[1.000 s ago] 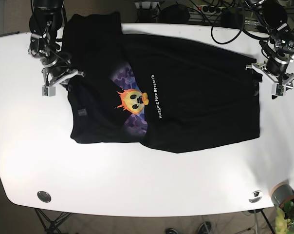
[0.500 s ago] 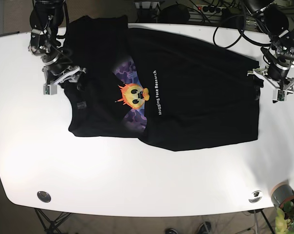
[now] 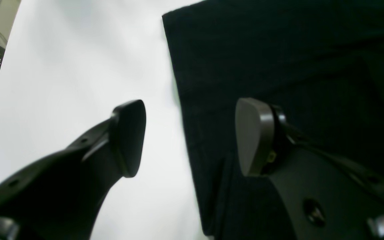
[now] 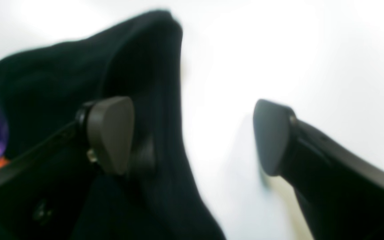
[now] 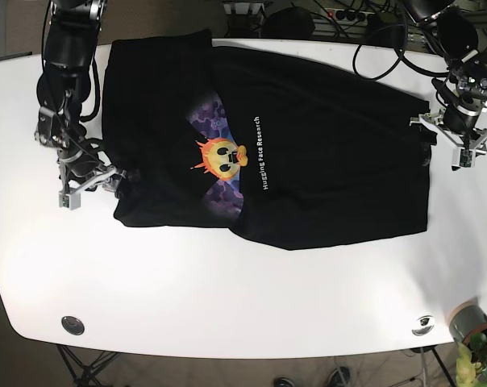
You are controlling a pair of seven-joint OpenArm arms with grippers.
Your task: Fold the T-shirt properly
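A black T-shirt (image 5: 324, 145) lies spread on the white table (image 5: 227, 290), with a flame-face graphic (image 5: 223, 160) and white lettering facing up. My right gripper (image 5: 92, 184) is at the shirt's left edge near its lower corner. In the right wrist view this gripper (image 4: 192, 135) is open, one finger (image 4: 112, 133) over a raised fold of black cloth (image 4: 145, 50), the other over bare table. My left gripper (image 5: 447, 141) is at the shirt's right edge. It is open (image 3: 190, 136), straddling the cloth edge (image 3: 278, 50), gripping nothing.
Two round metal inserts (image 5: 72, 325) (image 5: 423, 325) sit near the table's front edge. A potted plant (image 5: 473, 330) stands off the front right corner. Cables and dark equipment (image 5: 308, 16) crowd the space behind the back edge.
My right gripper has moved toward the front of the table along the shirt's left edge. The left gripper has barely moved.
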